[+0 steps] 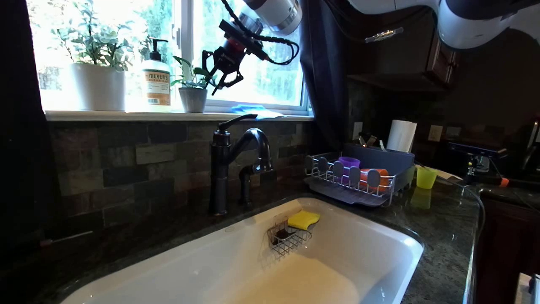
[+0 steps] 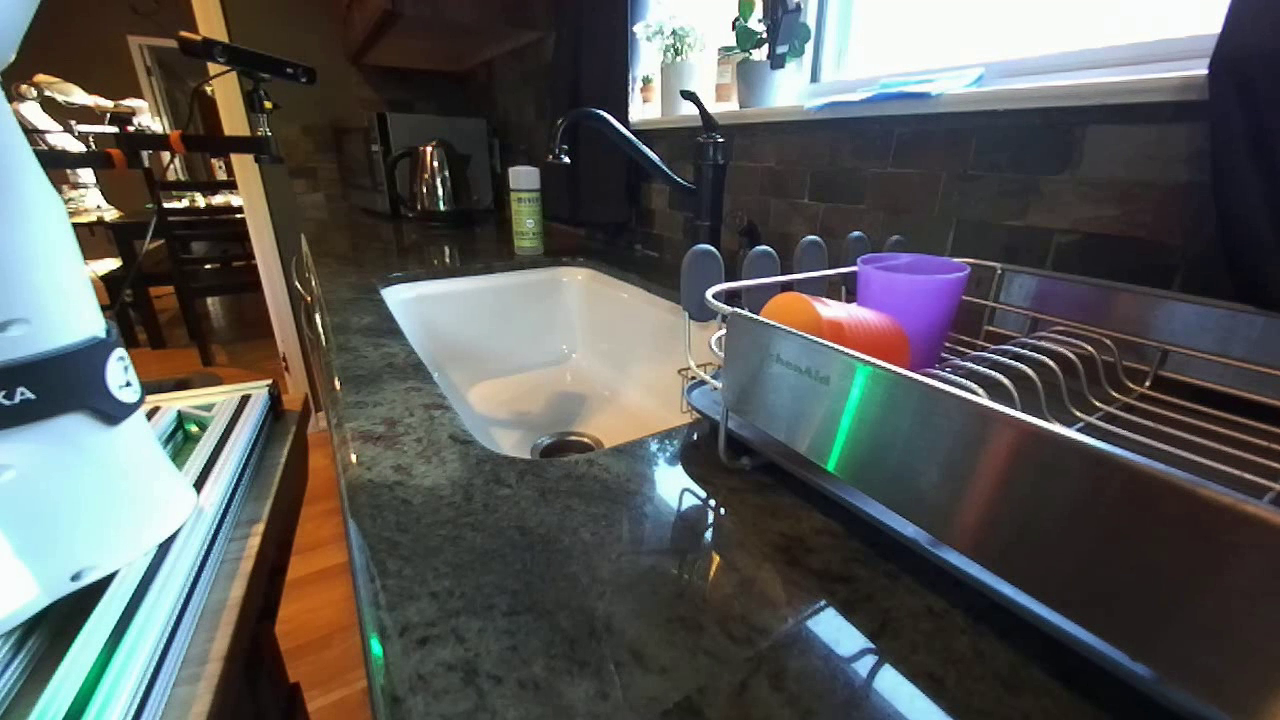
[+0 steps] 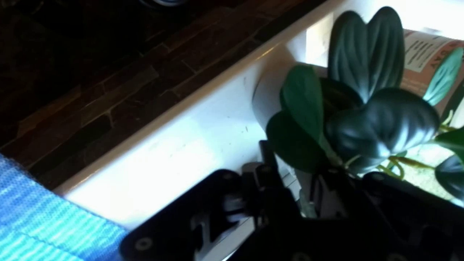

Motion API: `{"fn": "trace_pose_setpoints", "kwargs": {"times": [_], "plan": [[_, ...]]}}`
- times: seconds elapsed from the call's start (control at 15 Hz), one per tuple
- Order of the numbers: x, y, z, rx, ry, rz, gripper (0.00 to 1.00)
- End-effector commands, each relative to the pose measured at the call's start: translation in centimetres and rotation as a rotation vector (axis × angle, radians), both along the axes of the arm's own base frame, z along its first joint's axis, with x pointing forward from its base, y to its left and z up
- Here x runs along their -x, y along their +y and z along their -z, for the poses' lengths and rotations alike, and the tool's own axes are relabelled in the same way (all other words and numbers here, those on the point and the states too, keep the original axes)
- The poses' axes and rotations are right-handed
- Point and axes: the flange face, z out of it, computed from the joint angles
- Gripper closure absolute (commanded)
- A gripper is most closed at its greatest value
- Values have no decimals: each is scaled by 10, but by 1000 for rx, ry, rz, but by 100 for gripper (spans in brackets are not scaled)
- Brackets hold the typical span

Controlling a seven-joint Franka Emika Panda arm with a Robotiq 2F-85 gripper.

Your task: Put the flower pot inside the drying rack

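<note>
The jaws of the gripper (image 1: 211, 90) stand slightly apart at the flower pot (image 1: 193, 101), which sits near the front edge of the windowsill (image 1: 105, 115); contact cannot be confirmed. Straddle the rim (image 1: 187, 89) clear of the leaves (image 3: 388, 119), then close firmly before lifting toward the drying rack (image 2: 960, 450).

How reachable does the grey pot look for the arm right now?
Likely yes: the end effector hangs right by the grey pot, with nothing solid visible between them, though its leaves crowd in close and may get caught.
</note>
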Motion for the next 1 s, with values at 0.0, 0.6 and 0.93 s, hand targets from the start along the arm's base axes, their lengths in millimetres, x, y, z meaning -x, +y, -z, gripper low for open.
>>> {"fn": "trace_pose_setpoints", "kwargs": {"times": [0.0,0.6,0.93], "plan": [[-6,10,21,5,28,7,89],[-2,10,4,1,22,20,98],[24,-22,-54,47,31,-25,98]]}}
